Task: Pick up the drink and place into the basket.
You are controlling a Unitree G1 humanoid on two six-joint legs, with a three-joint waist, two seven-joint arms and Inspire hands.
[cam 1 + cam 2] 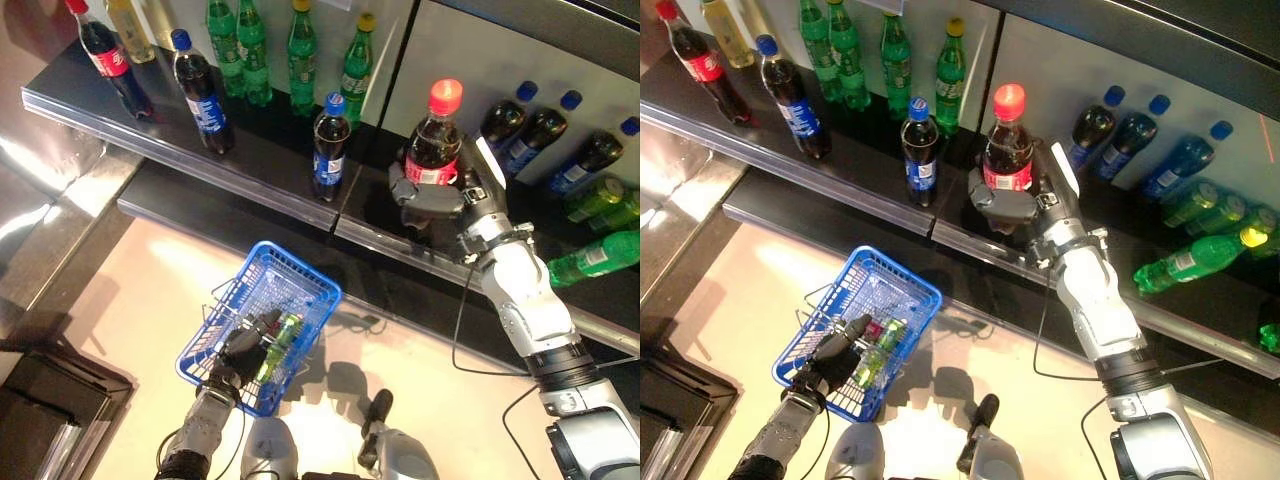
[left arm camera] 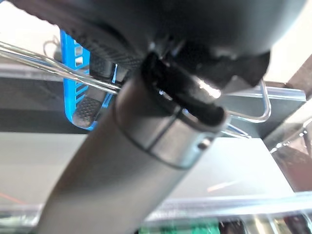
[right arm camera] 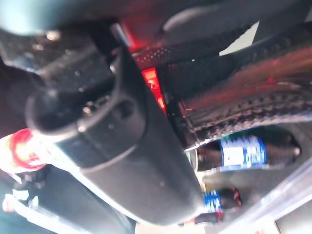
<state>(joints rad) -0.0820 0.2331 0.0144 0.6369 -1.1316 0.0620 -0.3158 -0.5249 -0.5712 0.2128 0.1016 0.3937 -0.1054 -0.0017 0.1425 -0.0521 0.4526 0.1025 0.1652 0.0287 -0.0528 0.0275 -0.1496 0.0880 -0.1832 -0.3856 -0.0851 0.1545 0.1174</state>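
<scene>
Up at the shelf (image 1: 250, 175), R hand (image 1: 432, 198) is clamped round red-cap cola bottle (image 1: 435, 140), w/ L hand (image 1: 245, 350) gripping blue basket's (image 1: 300, 285) handle.

One basket (image 1: 300, 283); two red-capped cola bottles (image 1: 434, 150); five blue-capped bottles (image 1: 330, 145); four upright green bottles (image 1: 301, 52).

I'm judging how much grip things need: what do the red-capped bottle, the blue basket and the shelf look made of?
Red-capped bottle, held by the right hand: probably clear glossy plastic, going by its highlights, dark drink inside. Blue basket, its handle in the left hand: looks like moulded plastic lattice with thin metal wire handles. Shelf: black and glossy, reflecting bottles; material uncertain.
</scene>
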